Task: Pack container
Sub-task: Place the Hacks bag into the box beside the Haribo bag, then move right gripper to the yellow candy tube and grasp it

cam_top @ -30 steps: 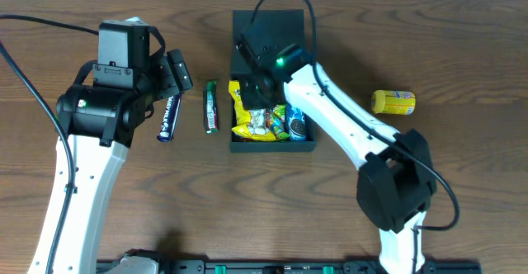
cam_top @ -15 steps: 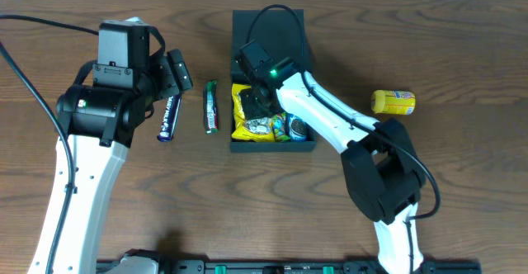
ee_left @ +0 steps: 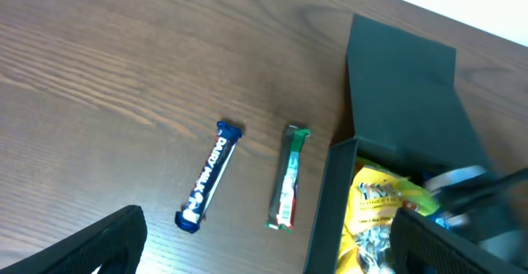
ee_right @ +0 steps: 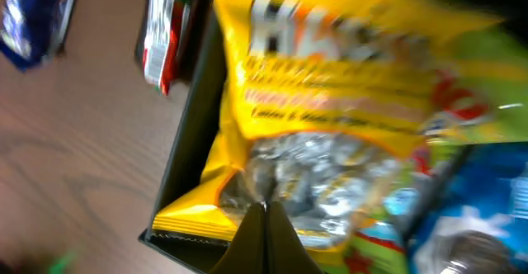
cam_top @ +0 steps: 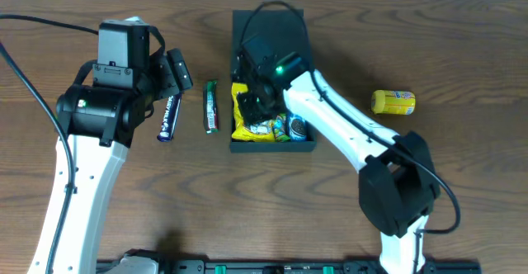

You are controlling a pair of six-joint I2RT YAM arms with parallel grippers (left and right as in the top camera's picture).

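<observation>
The dark teal-green container (cam_top: pixel 272 148) stands at the table's middle with its flap lid (cam_top: pixel 268 28) open at the far side. It holds a yellow snack packet (cam_top: pixel 247 127) and a blue packet (cam_top: pixel 297 129). My right gripper (cam_top: pixel 254 101) is down inside it. In the right wrist view its fingers (ee_right: pixel 264 212) are shut together with their tips on the yellow packet (ee_right: pixel 346 84). My left gripper (cam_top: pixel 169 72) is open and empty above the table. In the left wrist view (ee_left: pixel 272 249) it is above a blue bar (ee_left: pixel 209 175).
A blue chocolate bar (cam_top: pixel 168 117) and a green-and-red bar (cam_top: pixel 211 107) lie side by side left of the container. The green-and-red bar also shows in the left wrist view (ee_left: pixel 289 177). A yellow can-shaped snack (cam_top: pixel 393 101) lies on its side to the right.
My right arm swung a little over the container and its gripper went lower onto the yellow packet. The left arm and the loose bars have not moved.
</observation>
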